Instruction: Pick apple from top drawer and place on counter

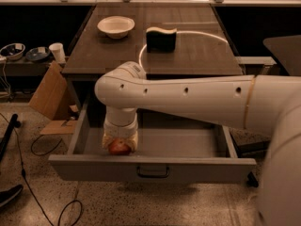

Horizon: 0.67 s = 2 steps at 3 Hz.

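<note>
The top drawer (197, 166) stands pulled open below the counter (108, 55); it is grey, with a dark handle (153, 172) at its centre. The red-orange apple (120, 148) lies in the drawer's left front part. My gripper (120, 144) reaches straight down into the drawer, and its tan fingers (108, 140) are closed around the apple on both sides. The apple's top is hidden by the wrist. The white arm stretches across from the right, above the drawer.
A white bowl (115, 26) and a black block (161, 38) with a curved light streak sit on the counter. Cardboard (47, 95), a paper cup (58, 52) and small bowls (12, 51) stand at the left. Cables lie on the floor.
</note>
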{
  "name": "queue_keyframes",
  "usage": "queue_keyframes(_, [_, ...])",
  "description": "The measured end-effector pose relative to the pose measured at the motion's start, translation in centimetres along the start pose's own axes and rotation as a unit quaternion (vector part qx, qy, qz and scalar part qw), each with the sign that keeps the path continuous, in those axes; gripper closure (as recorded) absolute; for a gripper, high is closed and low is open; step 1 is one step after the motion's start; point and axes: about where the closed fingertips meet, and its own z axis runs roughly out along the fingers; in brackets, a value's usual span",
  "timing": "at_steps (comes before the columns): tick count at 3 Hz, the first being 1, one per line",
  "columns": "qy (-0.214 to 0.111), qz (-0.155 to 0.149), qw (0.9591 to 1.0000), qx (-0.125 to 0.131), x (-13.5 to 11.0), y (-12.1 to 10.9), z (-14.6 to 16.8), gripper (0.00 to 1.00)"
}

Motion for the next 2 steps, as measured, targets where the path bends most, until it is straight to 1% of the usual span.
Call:
queue_keyframes(1, [0.044,0.041,0.9982,0.004,0.8,1.2,-4.2,0.96])
queue_keyframes(2, [0.090,0.089,0.9920,0.003,2.6,0.9,-9.0,1.00])
